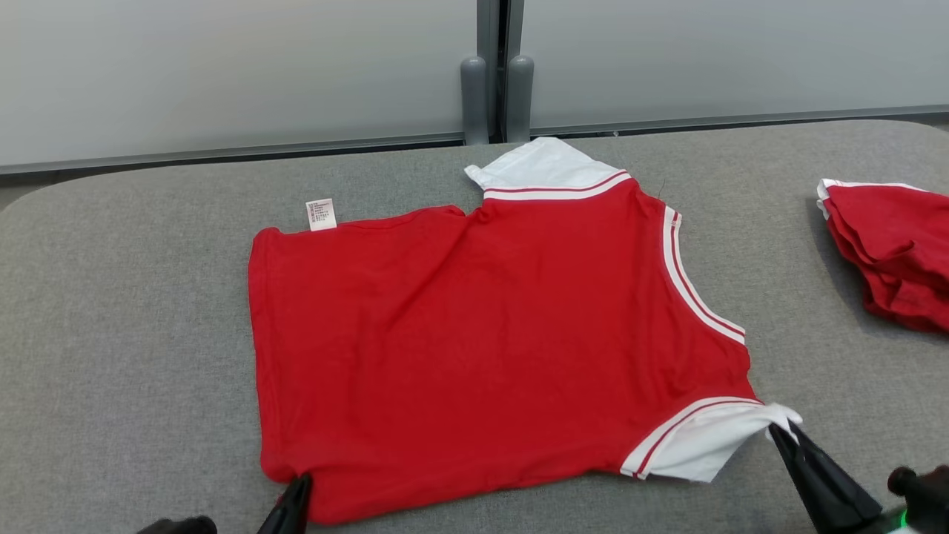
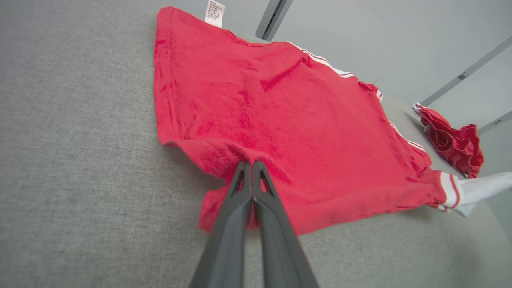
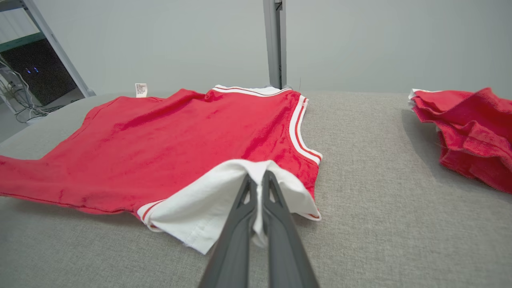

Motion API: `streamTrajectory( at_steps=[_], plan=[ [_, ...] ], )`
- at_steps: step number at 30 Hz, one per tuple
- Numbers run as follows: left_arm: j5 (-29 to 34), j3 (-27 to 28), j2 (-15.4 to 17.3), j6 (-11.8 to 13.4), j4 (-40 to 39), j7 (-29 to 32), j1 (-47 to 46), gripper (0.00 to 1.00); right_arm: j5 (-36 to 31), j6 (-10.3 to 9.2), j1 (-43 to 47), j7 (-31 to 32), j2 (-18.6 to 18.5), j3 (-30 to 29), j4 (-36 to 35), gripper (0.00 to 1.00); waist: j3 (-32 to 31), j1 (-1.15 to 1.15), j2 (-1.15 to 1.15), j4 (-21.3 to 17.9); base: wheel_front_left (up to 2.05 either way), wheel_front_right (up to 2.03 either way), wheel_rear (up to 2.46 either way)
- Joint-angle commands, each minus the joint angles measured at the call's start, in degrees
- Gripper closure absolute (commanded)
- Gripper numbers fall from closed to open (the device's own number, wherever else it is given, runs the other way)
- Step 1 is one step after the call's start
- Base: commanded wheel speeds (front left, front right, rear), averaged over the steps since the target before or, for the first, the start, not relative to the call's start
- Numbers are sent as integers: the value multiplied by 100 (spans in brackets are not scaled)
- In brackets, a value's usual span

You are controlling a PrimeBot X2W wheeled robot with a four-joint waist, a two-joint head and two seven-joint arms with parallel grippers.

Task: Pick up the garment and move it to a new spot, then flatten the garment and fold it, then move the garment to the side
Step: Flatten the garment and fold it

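The garment [image 1: 474, 341] is a red shirt with white striped sleeves, spread nearly flat across the middle of the grey table [image 1: 111, 334]. My left gripper [image 1: 300, 483] is shut on the garment's near left hem; the left wrist view shows red cloth [image 2: 280, 132] bunched at the gripper [image 2: 252, 164]. My right gripper [image 1: 775, 430] is shut on the white near sleeve at the garment's right corner, with white cloth [image 3: 208, 196] pinched at the gripper [image 3: 258, 176]. A white care label [image 1: 321, 213] sticks out at the far left edge.
A second red garment [image 1: 890, 252] lies crumpled at the table's right edge, also in the right wrist view [image 3: 468, 132]. Behind the table stand grey panels with a post [image 1: 493, 89]. Bare grey table surface lies left of the shirt.
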Motion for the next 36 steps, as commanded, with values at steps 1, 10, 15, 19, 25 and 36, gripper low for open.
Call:
streamTrajectory(
  at_steps=[1, 10, 15, 19, 25, 36],
  plan=[
    [-13, 32, 31, 20, -70, 55, -170, 100, 43, -2, -171, 59, -108, 6, -55, 100, 59, 0, 0, 25, 0, 0, 0],
    [-160, 44, 279, 196, -560, 1222, -1393, 100, 384, -2, -1800, 956, -1007, 528, 263, 100, 544, 0, 0, 225, 0, 0, 0],
    [-253, 71, 342, 301, -273, 1712, -1948, 100, 517, -2, -2671, 1132, -1175, 933, 731, 100, 758, 0, 0, 311, 0, 0, 0],
    [-235, 3, 395, 295, 45, 1992, -2293, 100, 533, -2, -3313, 1183, -1240, 1327, 1187, 100, 911, 0, 0, 327, 0, 0, 0],
    [-45, -98, 485, 360, 456, 2216, -2702, 0, 464, -2, -4096, 1086, -1252, 1893, 1800, 0, 1040, 0, 0, 352, 0, 0, 0],
    [72, 113, 544, 624, 34, 1693, -2121, 0, 643, -2, -3415, 684, -1434, 1426, 1719, 0, 956, 0, 0, 344, 0, 0, 0]
  ],
)
